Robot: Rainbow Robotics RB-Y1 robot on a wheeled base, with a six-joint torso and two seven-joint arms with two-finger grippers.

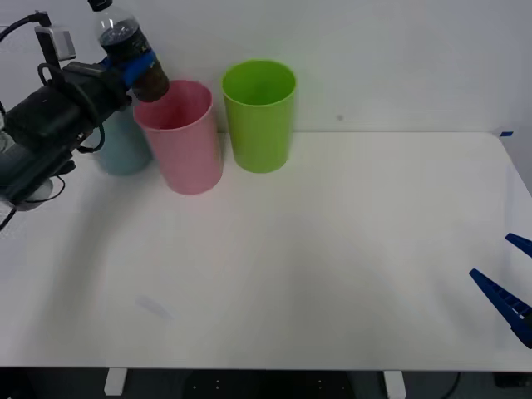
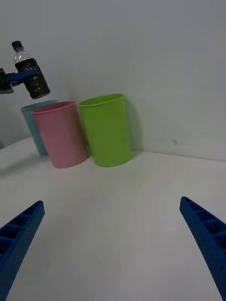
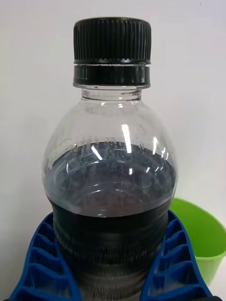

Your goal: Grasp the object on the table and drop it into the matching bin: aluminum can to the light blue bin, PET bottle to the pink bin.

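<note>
My left gripper [image 1: 137,68] is shut on the PET bottle [image 1: 125,37], a small clear bottle with a black cap and dark contents. It holds the bottle in the air, tilted, with the base just over the left rim of the pink bin [image 1: 184,137]. The left wrist view shows the bottle [image 3: 113,178] close up between the blue fingers [image 3: 40,263]. The light blue bin [image 1: 125,151] stands behind the left arm, partly hidden. From the right wrist view the bottle [image 2: 30,70] hangs above the pink bin [image 2: 61,134] and light blue bin [image 2: 34,124]. My right gripper [image 1: 509,287] rests open at the table's right edge.
A lime green bin [image 1: 259,116] stands right of the pink one, and its rim [image 3: 202,235] shows behind the bottle. The white table [image 1: 316,249] stretches wide in front of the bins. A wall rises close behind them.
</note>
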